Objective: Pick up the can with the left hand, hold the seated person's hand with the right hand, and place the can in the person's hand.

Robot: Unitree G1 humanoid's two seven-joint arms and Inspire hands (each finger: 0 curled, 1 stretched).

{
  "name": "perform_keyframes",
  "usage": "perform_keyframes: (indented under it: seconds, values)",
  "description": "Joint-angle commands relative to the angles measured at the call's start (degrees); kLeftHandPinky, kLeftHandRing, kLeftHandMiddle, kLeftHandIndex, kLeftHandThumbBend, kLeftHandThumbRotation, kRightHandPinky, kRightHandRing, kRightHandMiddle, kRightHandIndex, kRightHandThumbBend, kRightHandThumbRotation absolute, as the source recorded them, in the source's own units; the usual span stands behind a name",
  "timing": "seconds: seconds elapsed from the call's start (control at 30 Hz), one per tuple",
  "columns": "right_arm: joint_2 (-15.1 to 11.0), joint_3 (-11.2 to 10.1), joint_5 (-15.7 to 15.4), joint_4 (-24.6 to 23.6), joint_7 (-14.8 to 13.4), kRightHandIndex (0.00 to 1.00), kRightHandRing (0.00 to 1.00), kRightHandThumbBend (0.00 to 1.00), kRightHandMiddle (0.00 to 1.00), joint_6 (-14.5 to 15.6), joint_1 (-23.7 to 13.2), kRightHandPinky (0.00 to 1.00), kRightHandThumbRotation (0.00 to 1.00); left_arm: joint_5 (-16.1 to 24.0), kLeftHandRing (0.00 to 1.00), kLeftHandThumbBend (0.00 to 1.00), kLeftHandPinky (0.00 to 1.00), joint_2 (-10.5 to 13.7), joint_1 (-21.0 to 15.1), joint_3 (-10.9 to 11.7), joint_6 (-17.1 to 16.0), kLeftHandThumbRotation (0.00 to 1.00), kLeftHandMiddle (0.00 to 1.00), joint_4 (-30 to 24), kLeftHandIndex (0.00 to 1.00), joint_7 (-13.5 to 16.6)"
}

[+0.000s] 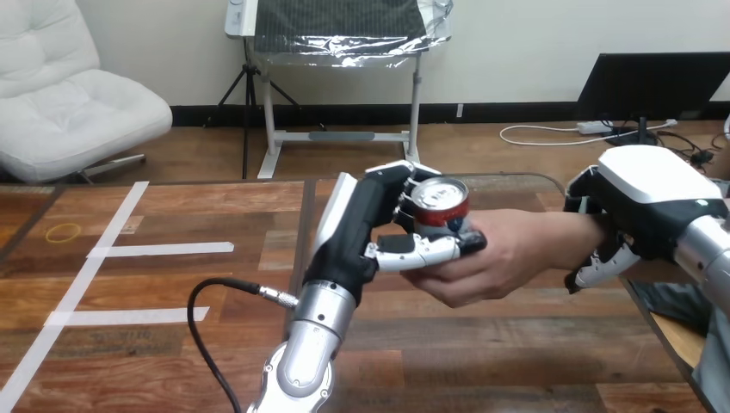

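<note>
In the head view, the left hand (361,225) is gripping the can (440,203), fingers and thumb curled round it, just over the person's hand (492,258) above the table (215,215). The right hand (644,200) is clasping the person's wrist, its fingers wrapping round it.

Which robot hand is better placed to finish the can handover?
Left: the left robot hand grips the can just over the person's hand, while the right robot hand is curled round the person's wrist.
</note>
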Motion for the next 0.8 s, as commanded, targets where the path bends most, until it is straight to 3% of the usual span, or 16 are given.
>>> perform_keyframes:
  seconds: [0.0,0.53,0.77]
  values:
    - [-0.1,-2.5,-0.2,-0.7,0.2,0.48,0.33,0.79,0.42,2.0,-2.1,0.25,0.00,-1.0,0.42,0.55,0.41,-5.0,-4.7,-1.4,-0.7,0.00,0.45,0.1,0.52,0.3]
    - [-0.1,-2.9,-0.4,-4.3,0.9,0.49,0.38,0.79,0.47,3.5,-1.3,0.30,0.00,0.3,0.39,0.56,0.35,-7.7,-5.3,-4.6,-0.1,0.00,0.44,1.4,0.50,0.9]
    - [-0.1,-3.1,-0.5,-5.4,1.1,0.49,0.37,0.79,0.46,4.0,-0.9,0.30,0.00,0.9,0.41,0.56,0.37,-8.5,-5.0,-5.8,0.4,0.00,0.45,1.4,0.50,0.9]
